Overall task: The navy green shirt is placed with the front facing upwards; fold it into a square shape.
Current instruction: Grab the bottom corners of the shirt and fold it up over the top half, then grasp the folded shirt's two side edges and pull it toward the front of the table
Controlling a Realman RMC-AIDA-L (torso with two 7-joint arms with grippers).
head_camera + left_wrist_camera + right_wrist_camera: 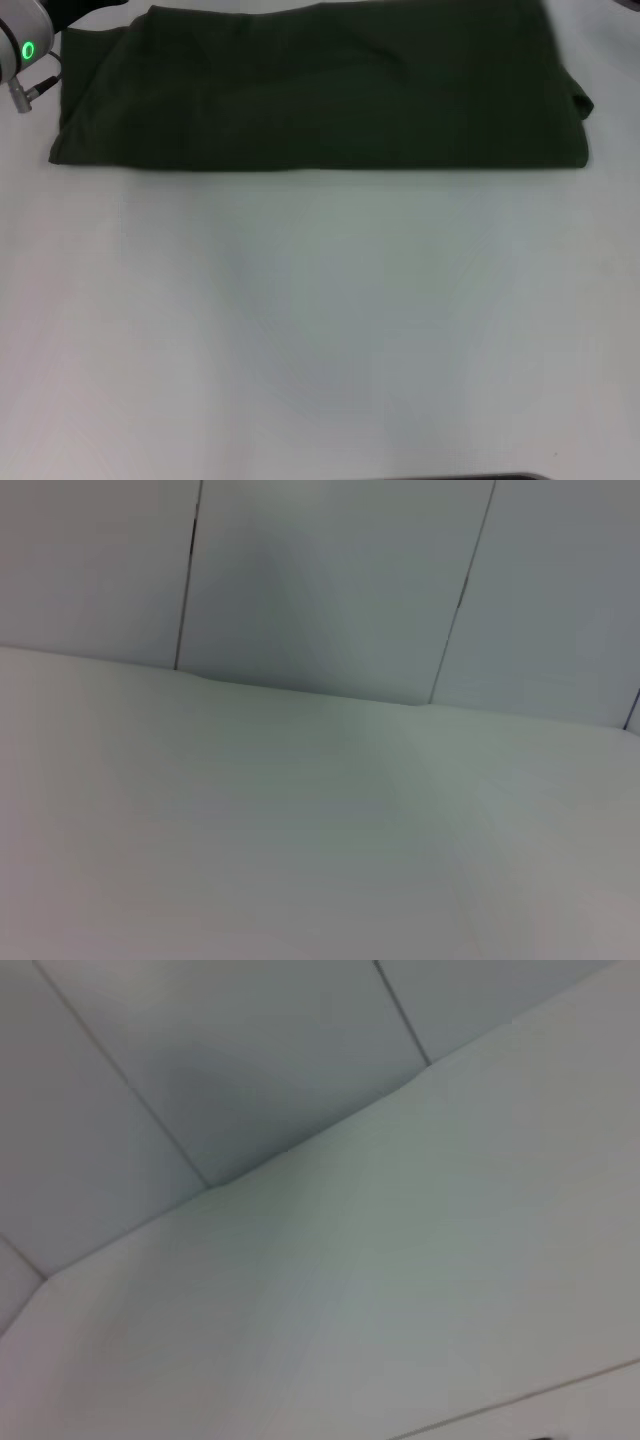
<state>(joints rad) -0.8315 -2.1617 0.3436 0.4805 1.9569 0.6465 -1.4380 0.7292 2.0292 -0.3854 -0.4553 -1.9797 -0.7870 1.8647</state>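
Observation:
The navy green shirt (320, 90) lies folded into a long band across the far side of the white table (320, 320) in the head view, its plain dark green back showing and no print visible. Its straight folded edge faces me. Part of my left arm, with a green light (27, 50), shows at the far left corner, beside the shirt's left end. The left gripper's fingers are out of view. My right gripper does not show in any view. Both wrist views show only bare white table and grey wall panels.
A wide stretch of white table lies between me and the shirt. Grey wall panels (330, 580) stand behind the table's far edge in the left wrist view. A dark strip (470, 477) shows at the table's near edge.

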